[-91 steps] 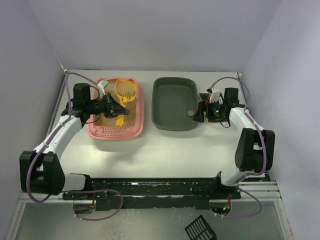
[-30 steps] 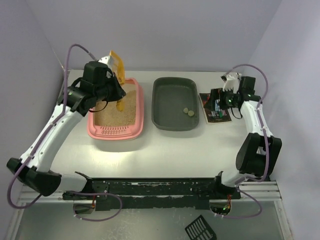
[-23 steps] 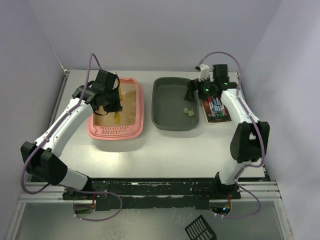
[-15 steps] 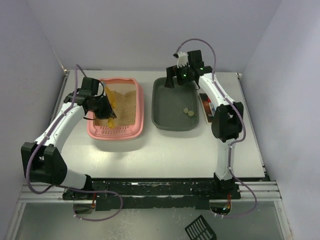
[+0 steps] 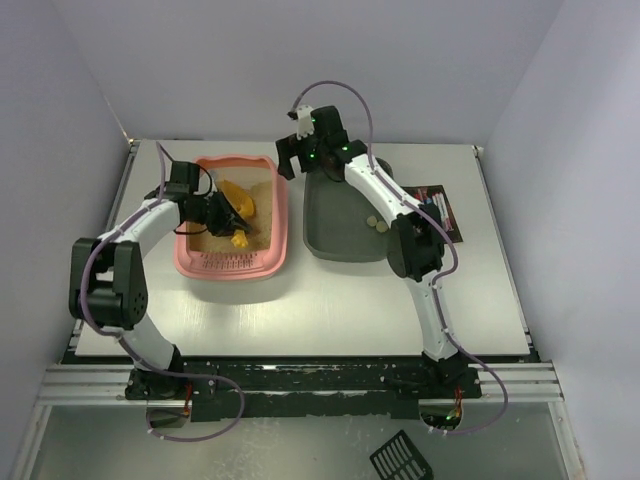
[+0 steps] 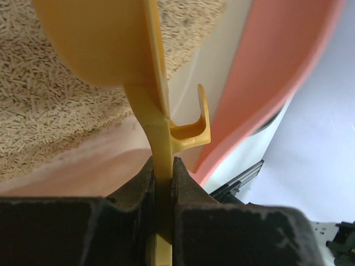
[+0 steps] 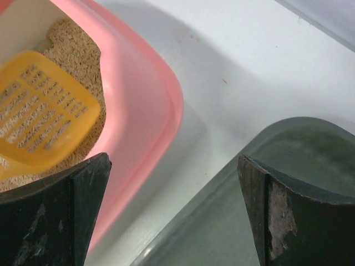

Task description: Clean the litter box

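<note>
Find the litter box (image 5: 232, 265) just left of the dark grey tray (image 5: 345, 250); probably stiff, light plastic made heavy by loose litter, so grasp at the wide rim. Note the left gripper (image 6: 162, 172) pinching the thin handle of the yellow scoop (image 6: 100, 39), the right gripper (image 7: 173, 183) spread wide above the edges of both trays.

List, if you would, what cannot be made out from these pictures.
Top external: the left gripper and yellow scoop cover part of the litter box, hiding any clumps there.
Left wrist: the scoop is edge-on; its load is hidden.
Right wrist: the grey tray is cut off by the frame edge; its two lumps are out of view.
</note>
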Robot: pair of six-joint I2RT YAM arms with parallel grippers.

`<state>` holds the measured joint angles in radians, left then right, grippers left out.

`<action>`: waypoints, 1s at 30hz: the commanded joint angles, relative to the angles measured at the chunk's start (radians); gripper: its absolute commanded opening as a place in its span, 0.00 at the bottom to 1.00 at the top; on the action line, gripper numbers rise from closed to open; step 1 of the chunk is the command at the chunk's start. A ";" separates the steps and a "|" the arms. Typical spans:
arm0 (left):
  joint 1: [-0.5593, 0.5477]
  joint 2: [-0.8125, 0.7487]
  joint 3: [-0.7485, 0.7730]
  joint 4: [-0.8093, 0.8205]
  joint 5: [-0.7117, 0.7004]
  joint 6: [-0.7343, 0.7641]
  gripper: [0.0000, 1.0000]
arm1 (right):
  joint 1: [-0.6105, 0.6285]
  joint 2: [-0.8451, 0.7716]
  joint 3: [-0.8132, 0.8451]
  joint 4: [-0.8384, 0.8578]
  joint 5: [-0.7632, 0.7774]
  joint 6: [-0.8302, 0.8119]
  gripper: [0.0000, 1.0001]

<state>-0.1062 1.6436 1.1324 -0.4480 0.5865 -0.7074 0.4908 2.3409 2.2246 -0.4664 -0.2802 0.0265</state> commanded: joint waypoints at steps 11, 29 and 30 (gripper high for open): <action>-0.067 0.148 0.456 -0.566 -0.545 0.013 0.07 | -0.001 0.057 0.069 0.105 0.131 0.042 1.00; -0.207 -0.121 0.051 0.209 -0.229 -0.557 0.07 | -0.002 -0.178 -0.218 0.158 0.165 0.010 1.00; -0.207 -0.138 0.023 0.261 -0.235 -0.586 0.07 | -0.002 -0.189 -0.231 0.160 0.164 0.011 1.00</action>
<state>-0.3180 1.5864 1.2209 -0.4549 0.3336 -1.1496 0.4904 2.2208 2.0331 -0.3431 -0.1413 0.0498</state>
